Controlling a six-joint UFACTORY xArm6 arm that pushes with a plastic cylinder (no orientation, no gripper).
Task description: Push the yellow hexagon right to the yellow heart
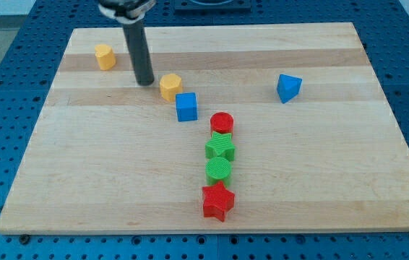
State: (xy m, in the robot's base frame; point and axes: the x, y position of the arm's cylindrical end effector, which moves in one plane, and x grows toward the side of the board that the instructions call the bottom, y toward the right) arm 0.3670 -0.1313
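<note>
My tip [145, 82] is seen, holding nothing, just left of the yellow hexagon [170, 87]; the blue cube [186, 106] touches it; the yellow heart [104, 56] lies near the top-left corner.

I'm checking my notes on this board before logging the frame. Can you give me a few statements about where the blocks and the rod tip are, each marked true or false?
1. My tip is just to the view's left of a yellow block. True.
2. The blue cube sits at the view's far right, alone. False: it lies right beside that yellow block; the lone one at the right is the other blue block.
3. The red cylinder, green star, green cylinder and red star form a column. True.
4. The second yellow block touches the rod. False: it sits apart, to the view's left.
</note>
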